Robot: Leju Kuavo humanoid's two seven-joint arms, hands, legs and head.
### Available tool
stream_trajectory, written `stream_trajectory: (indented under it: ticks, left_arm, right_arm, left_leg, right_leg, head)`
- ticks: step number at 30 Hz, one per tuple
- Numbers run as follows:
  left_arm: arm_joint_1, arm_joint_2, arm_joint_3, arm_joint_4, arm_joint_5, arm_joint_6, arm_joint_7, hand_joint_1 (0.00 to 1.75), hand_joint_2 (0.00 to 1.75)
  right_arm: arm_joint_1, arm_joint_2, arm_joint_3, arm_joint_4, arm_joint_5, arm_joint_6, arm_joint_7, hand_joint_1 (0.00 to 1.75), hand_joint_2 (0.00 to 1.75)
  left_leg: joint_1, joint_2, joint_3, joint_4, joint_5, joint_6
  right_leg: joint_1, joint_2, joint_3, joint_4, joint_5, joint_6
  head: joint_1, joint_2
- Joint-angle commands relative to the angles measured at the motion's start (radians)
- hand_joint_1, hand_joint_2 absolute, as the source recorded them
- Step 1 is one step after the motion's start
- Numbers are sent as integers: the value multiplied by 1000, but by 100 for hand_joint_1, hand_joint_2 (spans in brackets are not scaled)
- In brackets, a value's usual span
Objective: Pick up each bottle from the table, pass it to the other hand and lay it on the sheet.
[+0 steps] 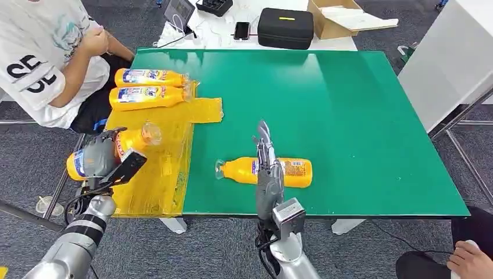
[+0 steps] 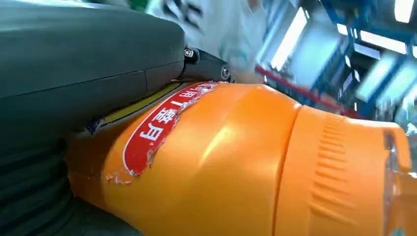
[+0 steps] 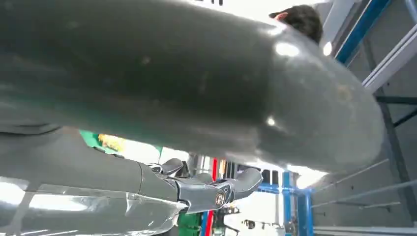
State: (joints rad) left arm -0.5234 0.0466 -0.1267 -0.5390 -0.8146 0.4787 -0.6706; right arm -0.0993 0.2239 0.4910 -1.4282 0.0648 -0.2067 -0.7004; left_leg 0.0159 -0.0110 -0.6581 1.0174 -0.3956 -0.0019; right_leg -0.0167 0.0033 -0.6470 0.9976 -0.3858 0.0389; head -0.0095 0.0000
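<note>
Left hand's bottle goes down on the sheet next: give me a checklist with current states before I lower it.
1. Left hand grips the held bottle: ok.
2. Free space on the yellow sheet below it: ok.
3. Two laid bottles lie apart from the drop spot: ok.
4. Right hand holds nothing, fingers straight: ok.
5. Last bottle lies on the green table: ok.
6. Held bottle's cap tight: cannot tell.

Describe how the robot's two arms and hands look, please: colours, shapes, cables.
Both arms are silver and ribbed, with black cables along the wrists. The left hand has a dark grey cover; a black block sits at its wrist. The right hand is grey, with slim metallic fingers and a grey box-shaped wrist unit.
</note>
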Motion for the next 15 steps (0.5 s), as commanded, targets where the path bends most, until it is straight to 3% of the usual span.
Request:
stream_trajectory:
  ticks: [1,6,15]
  left_arm:
    - [-112,46,-129,201,-134,-114,58,175,175]
    - [-136,51,-209,225,-237,-170,97,175,175]
    - [-129,47,-231,240,-263,-266,78,175,175]
  right_arm:
    - [-49,-16,-24,84,-17,51,2,0,0]
    - [-56,-11,-18,122,-20,78,4,0,0]
    - [-64,2,-13,174,-22,104,8,0,0]
  left_leg:
    - [1,0,2,0,-1,1]
    - [1,1,4,0,-2,1]
    - [1,1,5,0,-2,1]
  right_leg:
    - [1,-1,2,-1,0,-1]
    - [1,0,5,-1,-1,-1]
    - [1,0,6,-1,-1,-2]
  head:
    - [0,0]
    - [0,0]
    - [0,0]
